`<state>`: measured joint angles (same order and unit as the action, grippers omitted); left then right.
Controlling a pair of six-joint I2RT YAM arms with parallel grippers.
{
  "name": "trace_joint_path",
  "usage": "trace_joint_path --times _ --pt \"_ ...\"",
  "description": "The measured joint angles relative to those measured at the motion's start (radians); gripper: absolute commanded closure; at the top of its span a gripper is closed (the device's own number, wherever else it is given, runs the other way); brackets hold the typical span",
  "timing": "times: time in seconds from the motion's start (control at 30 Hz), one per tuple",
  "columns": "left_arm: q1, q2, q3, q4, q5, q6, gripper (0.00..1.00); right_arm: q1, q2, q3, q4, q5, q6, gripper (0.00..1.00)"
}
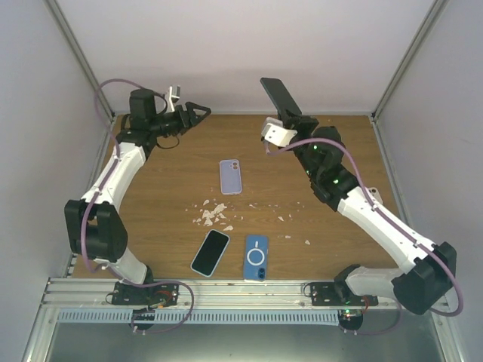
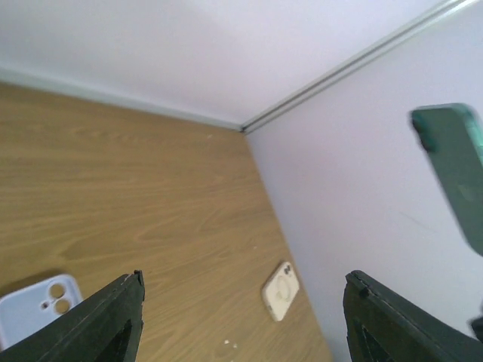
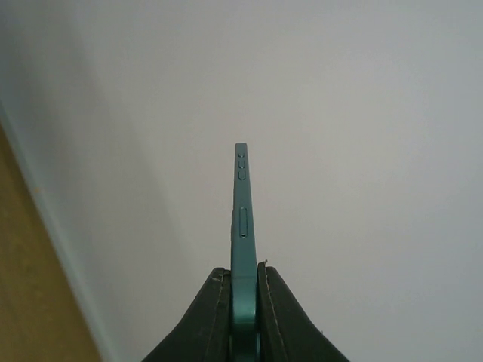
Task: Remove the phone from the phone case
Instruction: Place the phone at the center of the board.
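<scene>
On the surface (image 1: 151, 219) a black phone (image 1: 210, 253), blue case (image 1: 256, 258) and lilac case (image 1: 231, 176) were seen, while beyond, the green phone (image 1: 281, 96) was clamped aloft by the right tool (image 1: 287, 115), the left tool (image 1: 198, 113) gaping empty, so re-gripping its case was judged next.

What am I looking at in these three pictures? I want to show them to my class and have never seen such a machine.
Two robot arms stand at the near edge of a wooden table. One picture looks down from above; the other two come from cameras on each wrist. The right gripper has its jaws shut on a dark green phone, held up edge-on. The left gripper hangs open and empty. On the table lie a lilac case, a black phone, a blue case, a cream case and some white crumbs.
</scene>
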<state>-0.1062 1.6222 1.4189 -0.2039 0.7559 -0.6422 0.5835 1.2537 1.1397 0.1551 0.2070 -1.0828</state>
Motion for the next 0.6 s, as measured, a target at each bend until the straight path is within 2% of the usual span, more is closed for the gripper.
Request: trace_joint_path --times 0.27,0.6 --pt "0.016 -0.063 0.023 0.097 0.166 -0.096 0.28 0.087 -0.038 -0.166 0.237 0.024 -0.259 1.00" --pt "0.009 -0.129 -0.095 0.311 0.297 -0.298 0.26 0.228 -0.044 -0.257 0.389 0.028 -0.475 0.99"
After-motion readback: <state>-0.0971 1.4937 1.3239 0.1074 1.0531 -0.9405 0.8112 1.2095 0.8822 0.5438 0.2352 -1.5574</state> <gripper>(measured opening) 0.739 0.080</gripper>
